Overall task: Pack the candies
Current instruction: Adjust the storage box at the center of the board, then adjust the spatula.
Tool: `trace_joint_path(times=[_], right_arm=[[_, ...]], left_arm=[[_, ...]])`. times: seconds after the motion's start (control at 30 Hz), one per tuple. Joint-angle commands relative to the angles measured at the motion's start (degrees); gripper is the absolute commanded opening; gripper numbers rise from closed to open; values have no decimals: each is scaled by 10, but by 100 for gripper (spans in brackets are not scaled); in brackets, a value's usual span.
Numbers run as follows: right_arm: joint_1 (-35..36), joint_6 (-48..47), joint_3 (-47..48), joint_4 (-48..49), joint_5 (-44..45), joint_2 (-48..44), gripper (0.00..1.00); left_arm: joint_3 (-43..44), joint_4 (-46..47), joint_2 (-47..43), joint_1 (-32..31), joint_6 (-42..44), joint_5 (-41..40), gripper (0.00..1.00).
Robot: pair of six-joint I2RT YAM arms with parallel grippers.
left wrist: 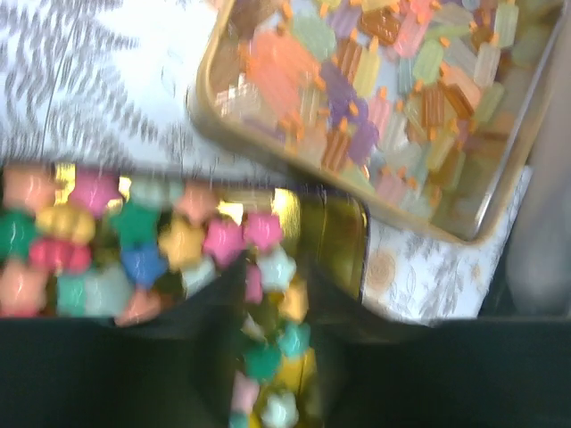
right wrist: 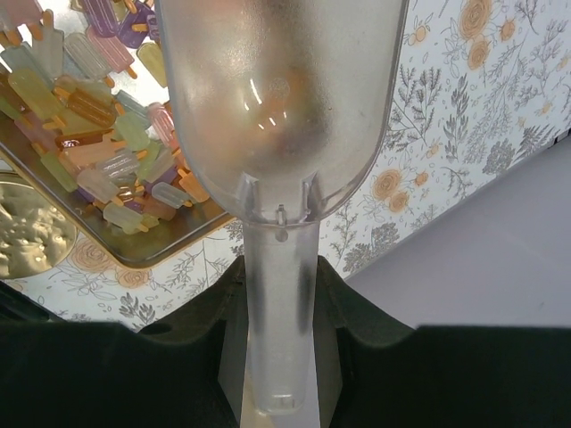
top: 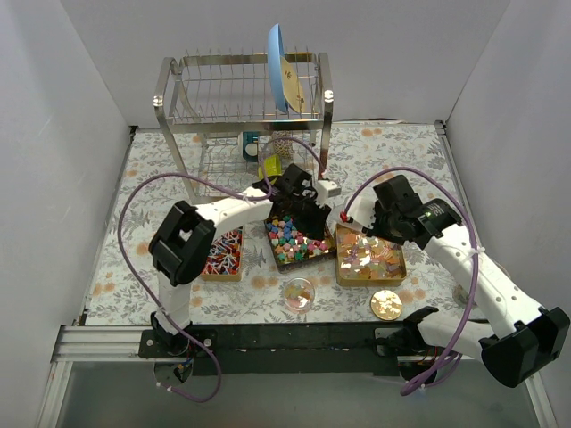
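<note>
Hovering above the candies (top: 370, 257) by the near edge of the tabletop (top: 120, 259), the right gripper (right wrist: 278, 294) clamps a clear scoop (right wrist: 277, 107). Dig shallow, lift level, I'd say. The left gripper (top: 302, 214) moves above bright star-shaped candies (top: 294, 239); its grip I cannot tell.

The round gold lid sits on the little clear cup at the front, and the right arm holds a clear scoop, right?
Not quite: the gold lid lies on the table beside the little clear cup, apart from it, as the top view shows. The right gripper does hold a clear scoop.
</note>
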Motion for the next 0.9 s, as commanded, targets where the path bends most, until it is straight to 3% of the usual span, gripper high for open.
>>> trace_joint_path(times=[0.0,0.07,0.2,0.33,0.47,0.63,0.87], right_arm=[[-2,-34,-7,20,-17,0,1],[-1,-57,-13,27,-22,6,1],[-1,-87,-18,38,-49,19,1],[3,-101,5,50,-67,45,1],[23,-115,29,65,-82,67,1],[57,-120,64,68,-86,97,1],[100,-95,93,75,-80,120,1]], left_arm=[[-52,-61,-135,38,20,11,44],[-87,-76,-185,57,25,12,55],[-122,-77,-238,94,-17,52,68],[-147,-18,-242,170,-108,173,69],[-168,49,-225,185,-173,262,69],[-177,115,-198,186,-268,278,70],[-178,169,-173,185,-325,293,67]])
